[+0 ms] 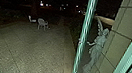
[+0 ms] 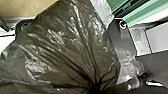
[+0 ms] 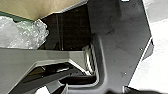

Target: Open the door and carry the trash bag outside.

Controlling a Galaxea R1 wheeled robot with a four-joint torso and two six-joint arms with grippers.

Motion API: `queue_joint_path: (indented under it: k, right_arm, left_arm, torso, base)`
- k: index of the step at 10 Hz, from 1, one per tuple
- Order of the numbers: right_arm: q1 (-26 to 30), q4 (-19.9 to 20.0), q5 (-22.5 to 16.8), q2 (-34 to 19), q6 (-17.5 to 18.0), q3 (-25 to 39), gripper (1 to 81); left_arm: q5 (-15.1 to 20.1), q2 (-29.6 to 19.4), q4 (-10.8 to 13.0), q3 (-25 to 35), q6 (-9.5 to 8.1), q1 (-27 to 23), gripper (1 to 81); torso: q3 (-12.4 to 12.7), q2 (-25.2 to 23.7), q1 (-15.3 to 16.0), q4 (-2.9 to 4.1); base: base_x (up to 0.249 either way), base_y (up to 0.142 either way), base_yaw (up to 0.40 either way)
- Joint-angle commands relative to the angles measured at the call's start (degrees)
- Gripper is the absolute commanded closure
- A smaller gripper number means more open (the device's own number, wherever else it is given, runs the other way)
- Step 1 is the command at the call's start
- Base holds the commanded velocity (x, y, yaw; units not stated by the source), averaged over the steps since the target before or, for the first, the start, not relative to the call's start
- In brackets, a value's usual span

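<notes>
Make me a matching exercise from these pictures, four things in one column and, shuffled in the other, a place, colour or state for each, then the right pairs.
Things:
1. Trash bag
2. Statue
3. Chairs
4. Door

Places, colours, states:
A. Pale, toward the far side of the paving
B. Open, with a green frame
C. Dark and shiny, its folds drawn together into a tight bunch
D. Standing by the wall of large blocks

Right pairs: 1-C, 2-D, 3-A, 4-B
</notes>
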Motion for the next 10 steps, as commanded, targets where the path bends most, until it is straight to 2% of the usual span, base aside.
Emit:
queue_joint_path:
  k: [1, 10]
  right_arm:
    - [2.1, -0.7, -2.1, -0.1, -0.1, 0.1, 1.0]
    - [2.0, -0.7, -2.1, -0.1, -0.1, 0.1, 1.0]
  left_arm:
    - [3.1, 0.4, 0.4, 0.9, -0.16, -2.0, 81.1]
    - [3.1, 0.4, 0.4, 0.9, -0.16, -2.0, 81.1]
  torso:
    - [0.0, 0.0, 0.0, 0.00]
    - [0.0, 0.0, -0.2, 0.00]
  base:
    - [0.097, 0.000, 0.000]
    - [0.098, 0.000, 0.000]
